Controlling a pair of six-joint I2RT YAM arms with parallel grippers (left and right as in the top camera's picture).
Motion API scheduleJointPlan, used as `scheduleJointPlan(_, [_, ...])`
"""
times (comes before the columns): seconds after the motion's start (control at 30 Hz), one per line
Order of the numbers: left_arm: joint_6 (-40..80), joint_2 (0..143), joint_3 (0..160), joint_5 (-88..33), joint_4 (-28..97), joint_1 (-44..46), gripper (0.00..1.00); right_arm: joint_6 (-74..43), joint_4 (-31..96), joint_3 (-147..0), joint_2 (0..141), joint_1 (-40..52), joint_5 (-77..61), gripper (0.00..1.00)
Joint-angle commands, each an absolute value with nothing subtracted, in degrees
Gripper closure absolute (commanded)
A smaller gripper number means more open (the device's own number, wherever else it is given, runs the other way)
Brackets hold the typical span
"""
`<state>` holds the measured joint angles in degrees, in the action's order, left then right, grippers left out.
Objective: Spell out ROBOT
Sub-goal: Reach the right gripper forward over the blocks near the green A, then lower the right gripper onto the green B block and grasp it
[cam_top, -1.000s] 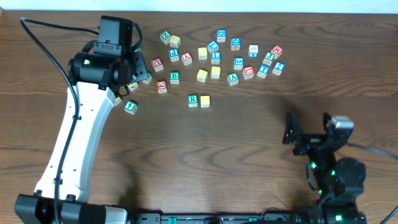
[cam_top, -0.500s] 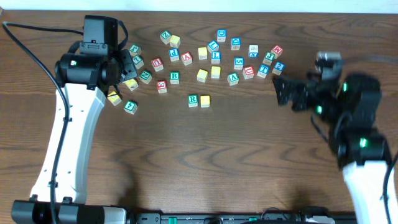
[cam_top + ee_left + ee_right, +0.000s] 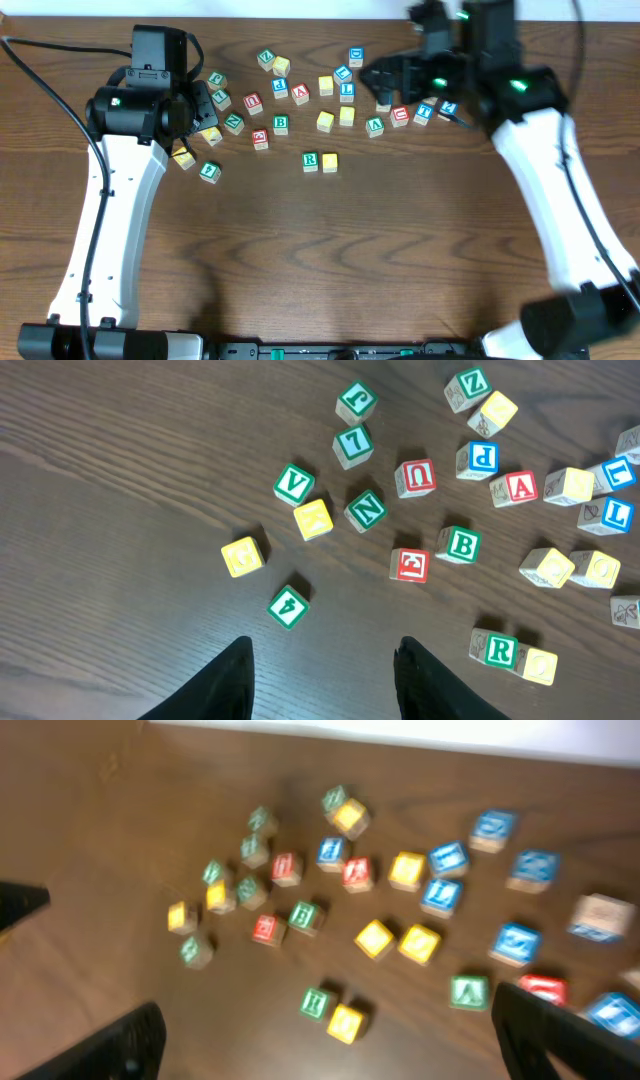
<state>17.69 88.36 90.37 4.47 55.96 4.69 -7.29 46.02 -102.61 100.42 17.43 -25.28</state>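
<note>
Holds the left tool (image 3: 325,680) partly open and empty above bare tabletop (image 3: 120,560), at the bottom middle of its wrist view. Carries the right tool (image 3: 328,1020) wide open and gripping nothing, over the scattered letter blocks (image 3: 346,92) at the overhead frame's upper right. Places the green R block (image 3: 310,160) just below that scatter, right beside a yellow block (image 3: 329,161), with the green B block (image 3: 281,124) up and left.

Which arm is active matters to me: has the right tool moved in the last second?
Yes. The right tool went from below-right of the green R block to above-right of it.
</note>
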Motion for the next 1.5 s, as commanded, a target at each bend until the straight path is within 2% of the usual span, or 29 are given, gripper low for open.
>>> scheduleJointPlan(0.0, [16.91,87.31,91.70,5.28,56.12,4.40,0.55,-6.57,47.79,-108.60,106.78,21.02,-26.06,0.01])
scheduleJointPlan(0.23, [16.91,87.31,91.68,5.30,56.16,4.38,0.55,-6.52,47.57,-110.13,114.69,24.99,-25.52,0.01])
scheduleJointPlan(0.5, [16.45,87.31,91.68,5.65,56.16,4.38,0.54,-6.52,49.17,-110.10,119.20,25.43,-20.14,0.01])
scheduleJointPlan(0.63, [16.08,87.33,91.68,5.69,56.14,3.55,0.54,-6.59,50.85,-110.02,120.25,25.67,-14.74,0.13])
scheduleJointPlan(0.8, [16.08,87.33,91.68,5.67,56.14,0.49,0.54,-8.36,49.89,-110.02,120.36,27.38,-12.62,0.22])
scheduleJointPlan(1.17, [16.10,87.33,91.68,5.65,56.97,-5.41,0.54,-13.98,46.26,-110.02,121.93,32.93,-6.55,0.28])
scheduleJointPlan(1.3, [16.10,87.33,91.68,5.65,57.01,-5.82,0.54,-18.55,45.39,-109.97,123.02,33.54,-3.75,0.30])
scheduleJointPlan(1.47, [16.10,87.33,91.66,5.65,56.99,-5.82,0.54,-18.70,44.53,-109.97,123.39,33.76,-2.46,0.32])
